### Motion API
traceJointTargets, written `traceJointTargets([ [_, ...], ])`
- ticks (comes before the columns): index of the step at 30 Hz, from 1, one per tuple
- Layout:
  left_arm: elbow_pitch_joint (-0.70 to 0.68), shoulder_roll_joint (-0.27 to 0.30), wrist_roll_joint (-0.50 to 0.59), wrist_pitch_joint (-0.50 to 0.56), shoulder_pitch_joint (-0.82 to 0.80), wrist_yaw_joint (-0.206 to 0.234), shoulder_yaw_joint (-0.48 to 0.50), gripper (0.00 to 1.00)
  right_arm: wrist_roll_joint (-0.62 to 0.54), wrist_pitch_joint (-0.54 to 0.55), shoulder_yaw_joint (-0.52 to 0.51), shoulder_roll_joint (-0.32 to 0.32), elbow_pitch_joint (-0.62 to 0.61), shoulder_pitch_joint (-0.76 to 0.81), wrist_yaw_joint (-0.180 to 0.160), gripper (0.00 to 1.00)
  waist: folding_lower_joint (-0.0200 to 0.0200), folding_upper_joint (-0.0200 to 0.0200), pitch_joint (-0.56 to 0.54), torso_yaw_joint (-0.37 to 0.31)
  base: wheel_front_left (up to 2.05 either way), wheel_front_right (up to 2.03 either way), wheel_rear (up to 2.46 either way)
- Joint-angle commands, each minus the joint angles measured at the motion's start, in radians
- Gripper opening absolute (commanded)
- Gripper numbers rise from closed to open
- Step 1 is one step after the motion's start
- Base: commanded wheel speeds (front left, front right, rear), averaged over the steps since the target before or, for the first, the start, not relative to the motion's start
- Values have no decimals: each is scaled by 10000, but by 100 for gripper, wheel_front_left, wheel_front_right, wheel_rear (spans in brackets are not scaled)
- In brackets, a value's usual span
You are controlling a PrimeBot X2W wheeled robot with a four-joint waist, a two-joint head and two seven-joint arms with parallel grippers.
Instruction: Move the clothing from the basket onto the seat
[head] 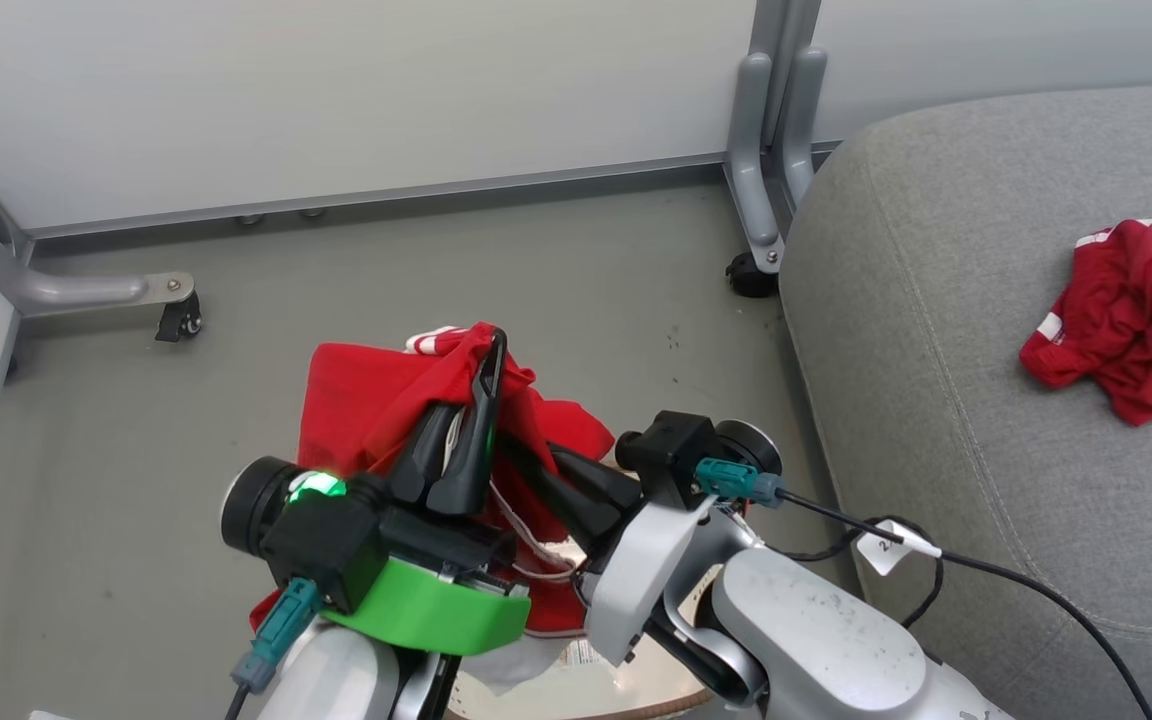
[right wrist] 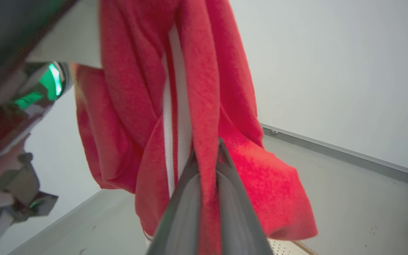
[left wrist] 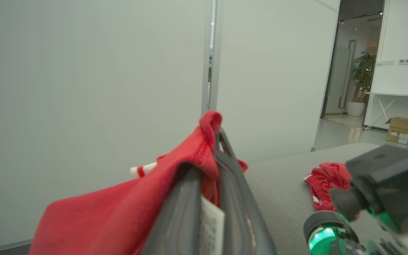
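Mid-air, left end effector [head: 491,352] level — pinching clothing [head: 356,392]

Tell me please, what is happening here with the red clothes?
The robot holds one red garment up in the air with both arms. The left tool and the right tool are each shut on its fabric, and the loose cloth hangs down from them. The basket sits just below the arms. A second garment already lies crumpled on the seat, so the held one is not yet placed there.
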Motion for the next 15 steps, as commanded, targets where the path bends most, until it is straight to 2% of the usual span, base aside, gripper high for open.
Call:
traceJointTargets([
  [1, -41, 45, -1, -5, -122, 54, 15, 0, 83, -69, 74, 3, 110, -137, -3, 0, 0, 0, -11, -10, 0, 0, 0],
  [15, -26, 64, 90, -5, -163, 113, 57, 0, 411, -428, 333, -14, 588, -399, -3, 0, 0, 0, -82, -10, 0, 0, 0],
])
